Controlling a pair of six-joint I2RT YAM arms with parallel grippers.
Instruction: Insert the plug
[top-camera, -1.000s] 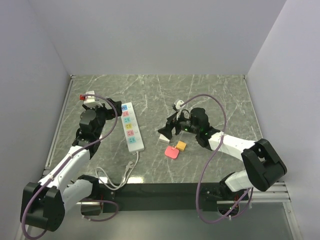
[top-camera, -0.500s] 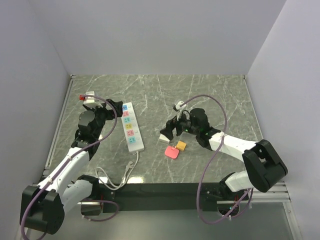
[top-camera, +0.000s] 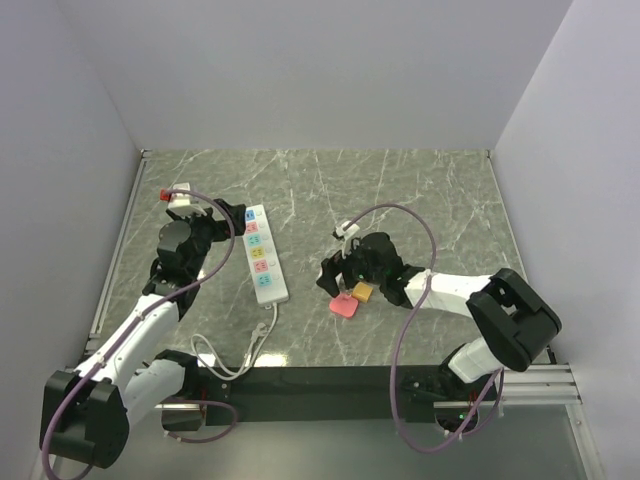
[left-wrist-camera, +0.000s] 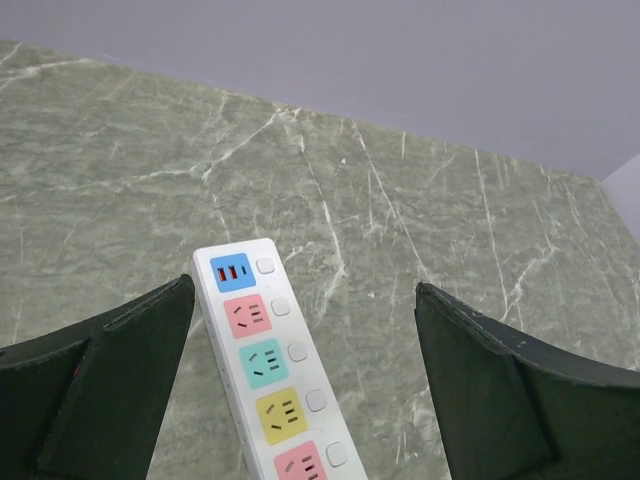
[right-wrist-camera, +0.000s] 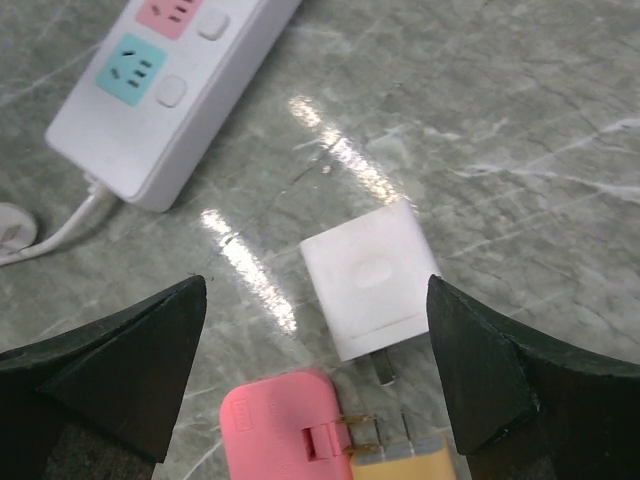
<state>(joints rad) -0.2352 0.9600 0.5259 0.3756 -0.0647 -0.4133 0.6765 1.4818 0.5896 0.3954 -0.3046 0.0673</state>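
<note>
A white power strip (top-camera: 262, 255) with coloured sockets lies left of centre; in the left wrist view the power strip (left-wrist-camera: 262, 360) runs between my fingers. My left gripper (top-camera: 226, 215) (left-wrist-camera: 302, 290) hangs open over its far end, holding nothing. Three plugs lie together on the marble: a white plug (right-wrist-camera: 370, 278), a pink plug (right-wrist-camera: 285, 430) (top-camera: 343, 307) and an orange plug (right-wrist-camera: 415, 470) (top-camera: 362, 291). My right gripper (top-camera: 335, 272) (right-wrist-camera: 314, 285) stands open low over the white plug, its fingers on either side and apart from it. From above, the gripper mostly hides the white plug.
The strip's white cable (top-camera: 235, 358) loops toward the near table edge. A small white and red camera mount sits on my left wrist. Grey walls close the table on three sides.
My right gripper has moved down and slightly nearer, low over the white plug. The left gripper has barely shifted. Both stay open.
</note>
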